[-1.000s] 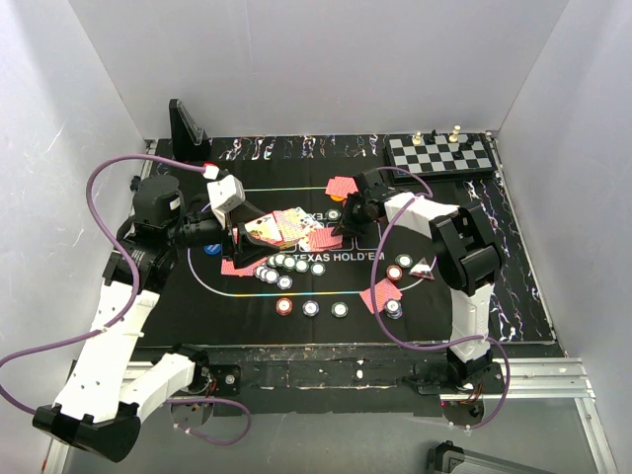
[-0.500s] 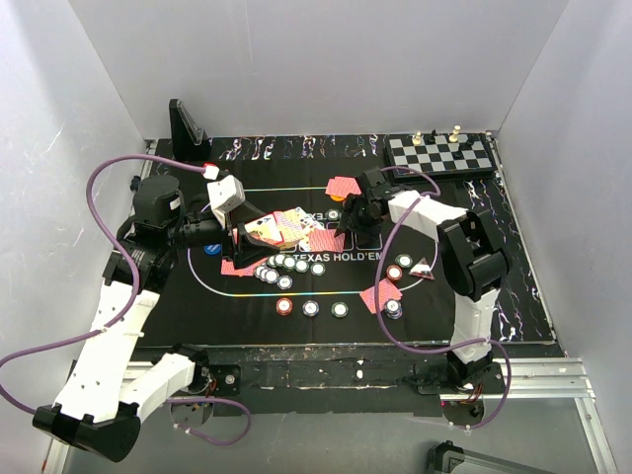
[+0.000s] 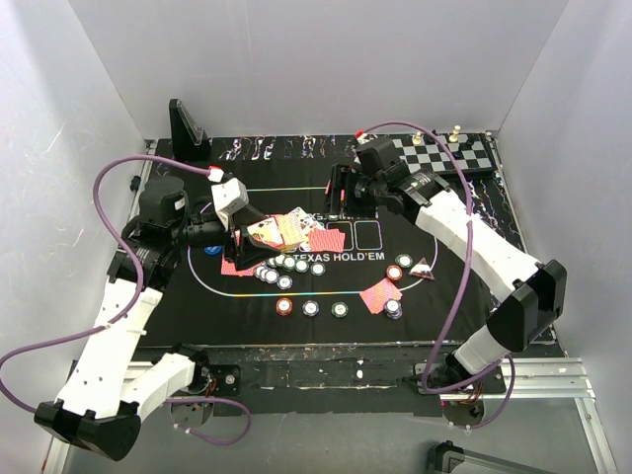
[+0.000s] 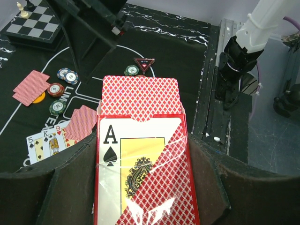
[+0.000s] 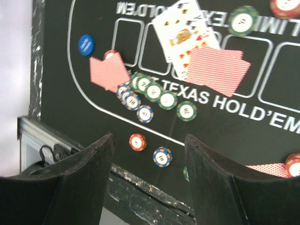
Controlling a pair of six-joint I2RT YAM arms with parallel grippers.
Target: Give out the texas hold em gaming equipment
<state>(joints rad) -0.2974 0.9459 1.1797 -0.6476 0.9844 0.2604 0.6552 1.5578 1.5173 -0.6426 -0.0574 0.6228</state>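
Poker chips (image 3: 310,308) sit in a row, lower centre of the top view. Left gripper (image 4: 143,183) is clamped on the playing-card box (image 4: 140,108), centre left; hold it level. Right gripper (image 5: 147,173), upper centre, is wide open and empty; best lowered squarely over one card or chip.

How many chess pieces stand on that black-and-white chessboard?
More than 2, some dark; the two pale ones are on the black-and-white chessboard's far edge: one pale piece left of centre, one right. The right arm covers a corner; more may be hidden.
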